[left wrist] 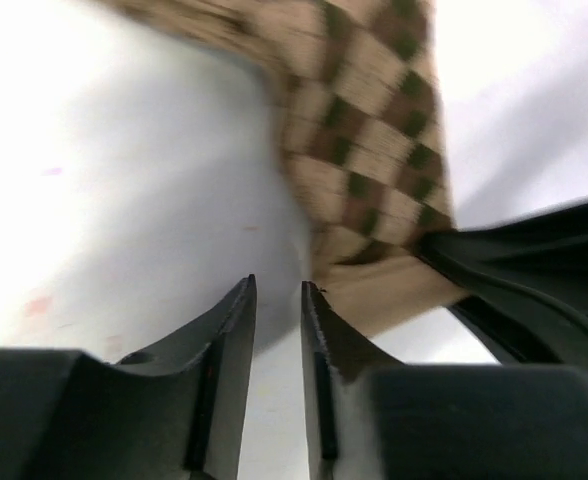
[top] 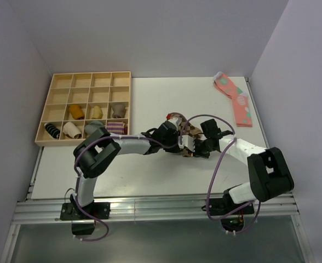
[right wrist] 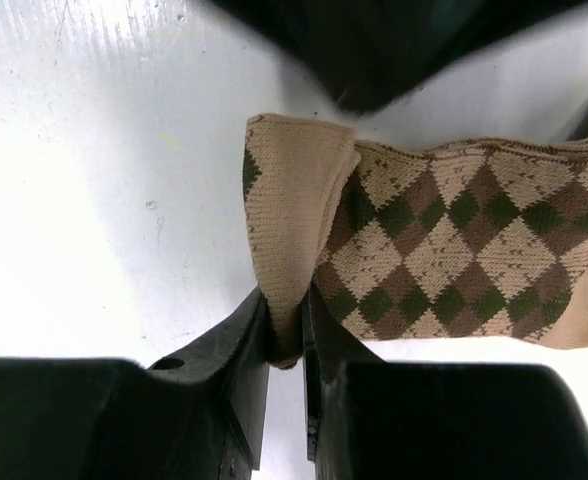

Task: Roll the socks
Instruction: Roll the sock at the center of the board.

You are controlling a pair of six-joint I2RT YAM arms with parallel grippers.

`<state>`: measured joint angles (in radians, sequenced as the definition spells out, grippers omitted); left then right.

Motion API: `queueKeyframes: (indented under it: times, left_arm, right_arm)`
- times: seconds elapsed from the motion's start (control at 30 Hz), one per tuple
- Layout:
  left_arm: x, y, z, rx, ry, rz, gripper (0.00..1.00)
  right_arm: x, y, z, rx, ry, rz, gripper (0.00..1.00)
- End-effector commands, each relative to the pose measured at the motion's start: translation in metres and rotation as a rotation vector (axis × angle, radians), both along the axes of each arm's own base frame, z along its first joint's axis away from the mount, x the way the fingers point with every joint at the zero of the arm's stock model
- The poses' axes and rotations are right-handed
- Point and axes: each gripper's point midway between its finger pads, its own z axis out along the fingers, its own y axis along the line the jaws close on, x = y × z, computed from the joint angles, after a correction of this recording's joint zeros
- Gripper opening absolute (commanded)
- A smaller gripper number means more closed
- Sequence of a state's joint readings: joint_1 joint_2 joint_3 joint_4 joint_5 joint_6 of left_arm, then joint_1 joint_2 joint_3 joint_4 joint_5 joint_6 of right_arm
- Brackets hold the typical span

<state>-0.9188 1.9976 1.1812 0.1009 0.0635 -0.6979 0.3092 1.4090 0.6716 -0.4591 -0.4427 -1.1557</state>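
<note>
The socks (right wrist: 454, 240) are tan-brown with dark argyle diamonds and are held at one end over the white table, between the two arms in the top view (top: 193, 131). My right gripper (right wrist: 286, 310) is shut on the plain tan end of the fabric, which is folded up between its fingers. My left gripper (left wrist: 279, 290) stands slightly open with only bare table between its fingers. It sits just left of the sock's tan edge (left wrist: 394, 290). Both grippers, left (top: 180, 137) and right (top: 196, 147), crowd together over the sock. The right gripper's black fingers (left wrist: 534, 270) show at the right of the left wrist view.
A wooden compartment tray (top: 56, 82) at the back left holds several rolled socks, among them a purple-striped one (top: 116, 127). Pink socks with teal spots (top: 235, 101) lie at the back right near the wall. The table's front edge runs along a metal rail (top: 150, 211).
</note>
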Motion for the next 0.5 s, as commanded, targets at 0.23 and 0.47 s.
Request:
queueKeyframes:
  times: [0.23,0.47]
  left_arm:
    - [0.082,0.025,0.044,-0.144,-0.078,0.299,0.45]
    - [0.105,0.001,0.032,-0.236,-0.01,0.332,0.49]
  right_arm:
    - [-0.008,-0.022,-0.005,-0.087,0.045,-0.061,0.07]
    - [-0.007,-0.022,-0.005,-0.088,0.046,-0.061,0.06]
